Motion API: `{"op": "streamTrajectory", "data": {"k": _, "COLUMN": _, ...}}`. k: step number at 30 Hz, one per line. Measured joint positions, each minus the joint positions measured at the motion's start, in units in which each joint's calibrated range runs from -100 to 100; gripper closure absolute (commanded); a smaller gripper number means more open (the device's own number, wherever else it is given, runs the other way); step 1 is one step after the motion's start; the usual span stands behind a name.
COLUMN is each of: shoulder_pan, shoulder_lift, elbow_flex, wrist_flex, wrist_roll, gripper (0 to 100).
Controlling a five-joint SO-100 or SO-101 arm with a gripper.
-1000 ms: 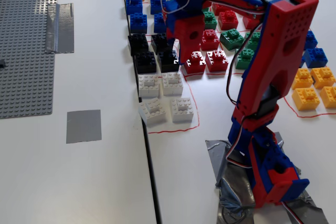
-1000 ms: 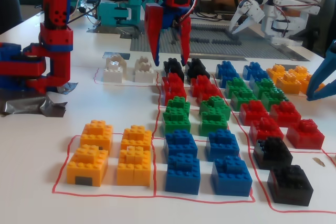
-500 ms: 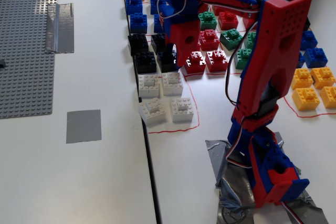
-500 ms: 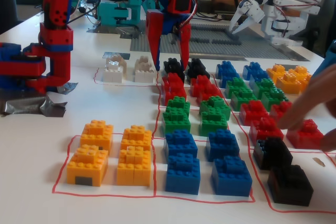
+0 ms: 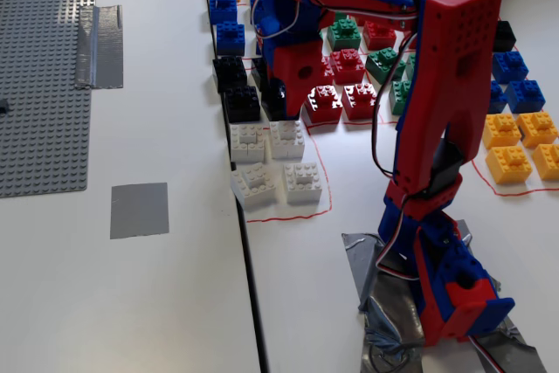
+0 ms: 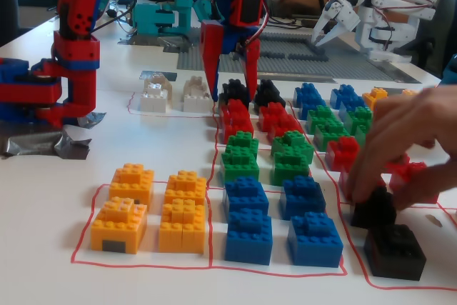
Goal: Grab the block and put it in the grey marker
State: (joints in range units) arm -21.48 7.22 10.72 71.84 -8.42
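both fixed views: fingers (image 6: pixel 230 80) apart astride upright square black block (image 6: pixel 235 93), studs up

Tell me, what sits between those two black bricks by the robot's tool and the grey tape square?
Nothing: in a fixed view, bare white table and a dark seam separate the black bricks from the grey tape square.

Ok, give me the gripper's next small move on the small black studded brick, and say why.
Probably close the jaws. In a fixed view the red two-finger gripper stands open and low, with the small black studded brick showing between its fingers. Nothing is held yet. Depth is hard to judge there, so close slowly.
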Motion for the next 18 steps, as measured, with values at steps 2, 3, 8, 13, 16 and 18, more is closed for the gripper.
{"op": "streamTrajectory", "data": {"k": 2, "shoulder_pan": 0.0, "shoulder_lift": 0.5, "elbow_flex": 0.0, "wrist_flex": -0.57, "wrist_roll": -0.34, "gripper": 79}}
{"op": "streamTrajectory", "data": {"k": 3, "shoulder_pan": 0.0, "shoulder_lift": 0.92, "elbow_flex": 0.0, "wrist_flex": -0.97, "wrist_roll": -0.39, "gripper": 80}}
{"op": "streamTrajectory", "data": {"k": 8, "shoulder_pan": 0.0, "shoulder_lift": 1.59, "elbow_flex": -1.18, "wrist_flex": -1.13, "wrist_roll": -0.63, "gripper": 89}}
{"op": "streamTrajectory", "data": {"k": 13, "shoulder_pan": 0.0, "shoulder_lift": 1.59, "elbow_flex": -1.63, "wrist_flex": -0.73, "wrist_roll": -1.37, "gripper": 100}}
{"op": "streamTrajectory", "data": {"k": 16, "shoulder_pan": 0.0, "shoulder_lift": 1.59, "elbow_flex": -1.63, "wrist_flex": 0.65, "wrist_roll": -2.0, "gripper": 100}}
{"op": "streamTrajectory", "data": {"k": 18, "shoulder_pan": 0.0, "shoulder_lift": 1.59, "elbow_flex": -1.82, "wrist_flex": 1.86, "wrist_roll": -2.0, "gripper": 100}}
